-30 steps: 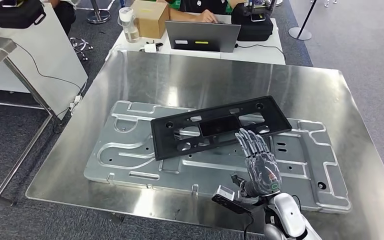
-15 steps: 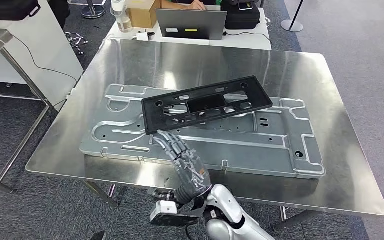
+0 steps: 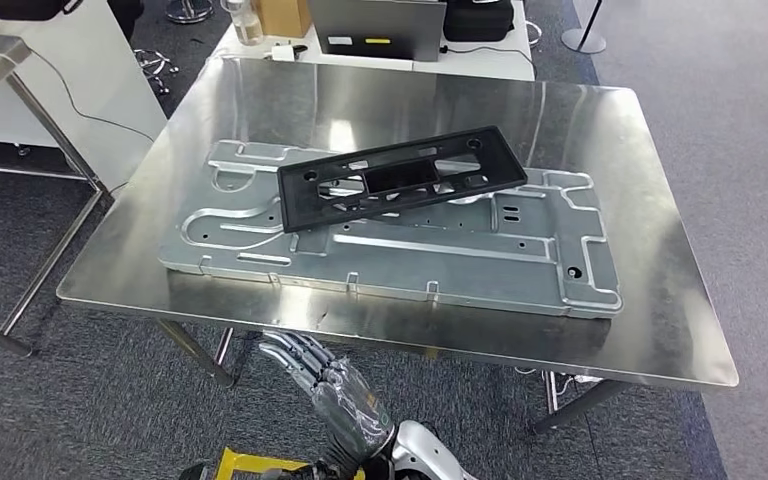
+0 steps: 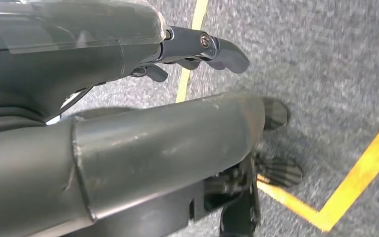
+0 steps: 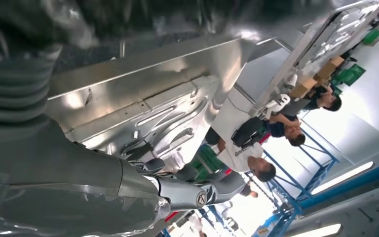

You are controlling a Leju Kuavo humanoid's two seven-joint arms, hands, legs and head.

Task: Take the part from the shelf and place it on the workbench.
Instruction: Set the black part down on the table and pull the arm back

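Grey carpet floor (image 3: 700, 90), yellow floor tape (image 4: 360, 173), white desk (image 3: 480, 62), blue racking (image 5: 296, 197)

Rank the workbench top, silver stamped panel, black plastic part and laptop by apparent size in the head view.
1. Workbench top
2. Silver stamped panel
3. Black plastic part
4. Laptop, though farther away and cropped, so unsure.

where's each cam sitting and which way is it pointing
Head view: high on the body, looking down at the workbench with the black part on a metal panel; right hand shows below.
Left wrist view: faces carpet floor; left hand.
Right wrist view: faces the workbench edge; right hand.
Head and right wrist views share the panel.
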